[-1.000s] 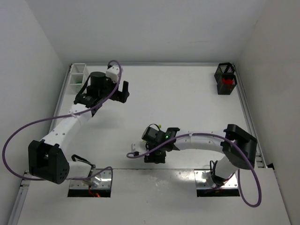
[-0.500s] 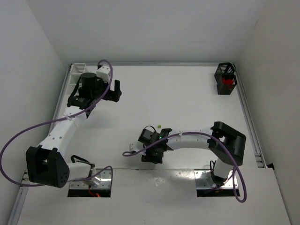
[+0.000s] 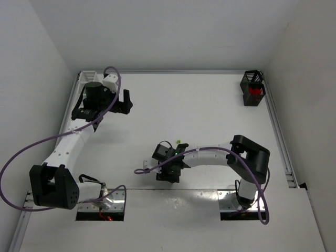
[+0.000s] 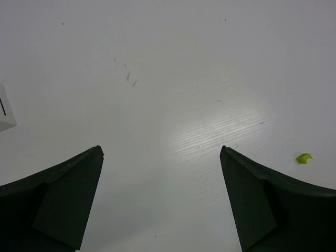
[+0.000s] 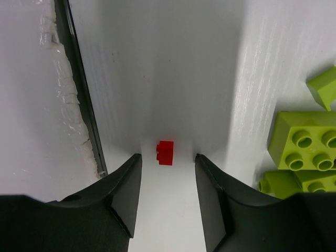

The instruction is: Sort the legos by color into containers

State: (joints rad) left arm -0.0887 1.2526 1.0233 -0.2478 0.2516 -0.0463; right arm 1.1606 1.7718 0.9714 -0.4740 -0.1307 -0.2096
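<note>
Right fingers (image 5: pixel 118 199) parted either side of tiny red lego (image 5: pixel 165 152), not touching, studded lime legos (image 5: pixel 304 142) beside, left fingers (image 4: pixel 52 199) spread wide

Bins in the far corners, bricks at the near middle.
On the white table (image 3: pixel 210 115), a black slatted plastic bin (image 3: pixel 252 80) stands far right and a white slatted plastic bin (image 3: pixel 86 76) far left, partly behind the left arm (image 3: pixel 68 144). A small red plastic brick (image 5: pixel 166 152) lies near centre, just ahead of the right gripper (image 3: pixel 169 176), with lime-green studded plastic bricks (image 5: pixel 304 144) close beside it.
</note>
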